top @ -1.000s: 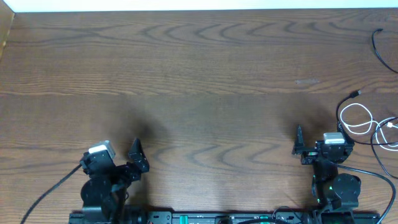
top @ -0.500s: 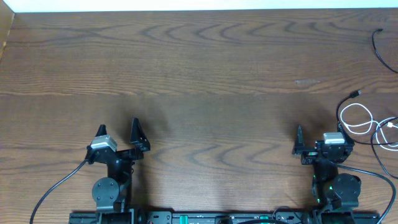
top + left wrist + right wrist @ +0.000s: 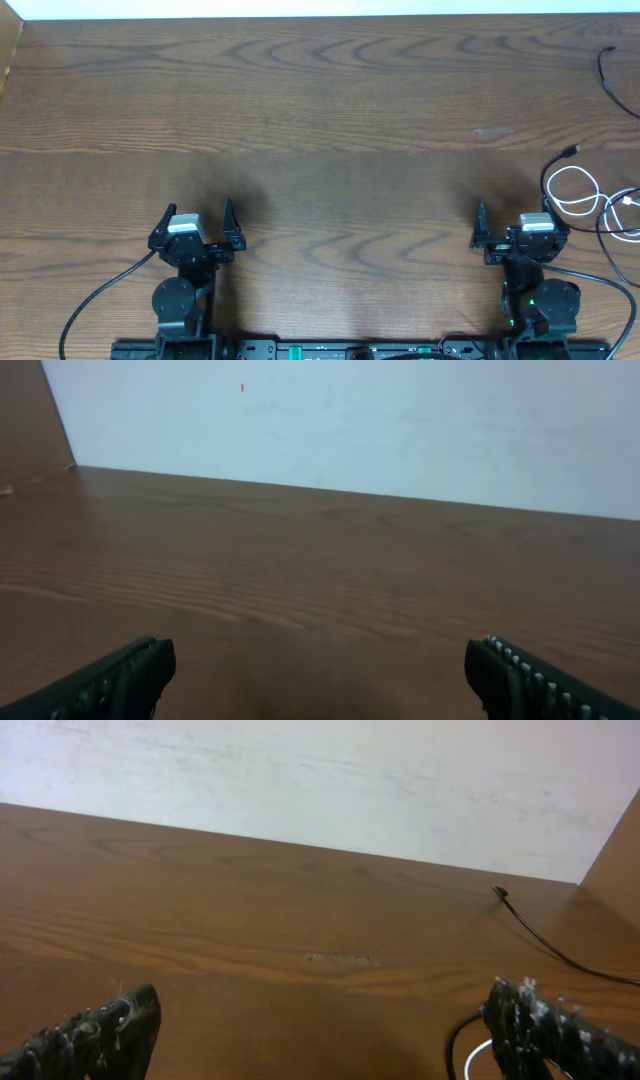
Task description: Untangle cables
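Observation:
The white cable (image 3: 574, 191) lies looped at the table's right edge, with a thin black cable (image 3: 546, 181) curving around it; its small plug (image 3: 572, 150) points up-right. They overlap near the right edge (image 3: 618, 212). My right gripper (image 3: 512, 222) is open and empty just left of them. In the right wrist view its jaws (image 3: 320, 1015) frame bare wood, with bits of white cable (image 3: 478, 1058) and black cable (image 3: 455, 1038) beside the right finger. My left gripper (image 3: 195, 215) is open and empty at the front left, far from the cables; the left wrist view (image 3: 320, 660) shows table and a pale wall.
Another thin black wire (image 3: 606, 72) runs off the far right corner and also shows in the right wrist view (image 3: 540, 937). A pale wall borders the table's far edge (image 3: 320, 10). A wooden side panel stands at the far left (image 3: 30, 420).
My left arm has swung from an angled pose to face straight ahead, shifting slightly forward. The right arm and the cables have not moved.

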